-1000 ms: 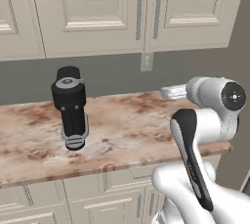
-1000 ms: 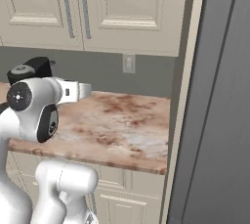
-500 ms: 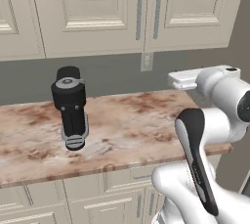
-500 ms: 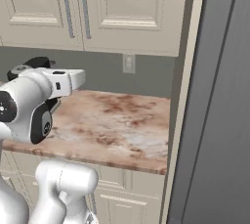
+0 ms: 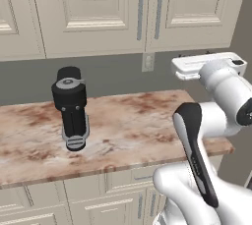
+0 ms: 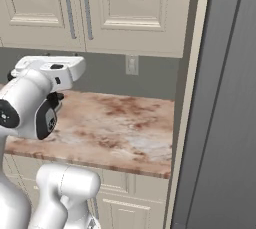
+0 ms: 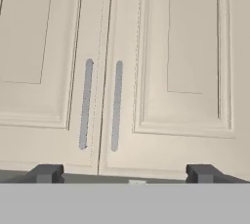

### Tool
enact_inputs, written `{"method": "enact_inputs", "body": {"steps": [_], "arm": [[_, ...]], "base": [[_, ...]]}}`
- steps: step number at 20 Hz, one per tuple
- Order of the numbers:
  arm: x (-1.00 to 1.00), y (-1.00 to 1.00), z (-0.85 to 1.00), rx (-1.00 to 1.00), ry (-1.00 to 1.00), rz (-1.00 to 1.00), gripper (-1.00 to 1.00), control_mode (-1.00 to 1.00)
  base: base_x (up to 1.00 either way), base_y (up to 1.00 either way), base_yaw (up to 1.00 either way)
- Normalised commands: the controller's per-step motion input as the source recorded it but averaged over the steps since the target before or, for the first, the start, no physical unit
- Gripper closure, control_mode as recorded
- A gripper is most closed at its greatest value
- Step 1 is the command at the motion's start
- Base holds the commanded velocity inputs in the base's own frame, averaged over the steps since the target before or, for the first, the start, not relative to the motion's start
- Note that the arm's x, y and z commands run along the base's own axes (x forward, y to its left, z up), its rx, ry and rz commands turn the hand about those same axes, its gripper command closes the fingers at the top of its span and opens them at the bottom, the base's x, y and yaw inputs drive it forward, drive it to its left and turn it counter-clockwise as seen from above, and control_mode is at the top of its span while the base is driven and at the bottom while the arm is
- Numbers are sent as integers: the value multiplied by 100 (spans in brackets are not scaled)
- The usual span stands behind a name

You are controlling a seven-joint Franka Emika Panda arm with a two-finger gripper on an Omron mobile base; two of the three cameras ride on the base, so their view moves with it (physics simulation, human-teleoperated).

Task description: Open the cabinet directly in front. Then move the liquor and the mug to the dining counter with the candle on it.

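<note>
Cream raised-panel cabinet (image 7: 146,71) — grey bar handles (image 7: 86,104) — faces the wide-open, empty pincer (image 7: 123,173).

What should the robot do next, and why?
Probably move the open pincer forward and up to one grey bar handle of the cabinet. Both doors are shut, and the pincer faces the handles from below with nothing in it.
</note>
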Motion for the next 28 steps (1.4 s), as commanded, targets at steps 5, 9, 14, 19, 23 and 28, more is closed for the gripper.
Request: {"method": "enact_inputs", "body": {"steps": [5, 9, 14, 19, 23, 28], "arm": [[13, 1, 50, 0, -14, 0, -100, -100], [34, 1, 38, 0, -6, 0, -100, -100], [54, 0, 11, 0, 0, 0, -100, -100], [74, 7, 0, 0, 0, 0, -100, -100], [78, 2, 0, 0, 0, 0, -100, -100], [83, 1, 0, 0, 2, 0, -100, -100]], "base": [[0, 0, 0], [0, 0, 0], [0, 0, 0], [0, 0, 0], [0, 0, 0], [0, 0, 0]]}}
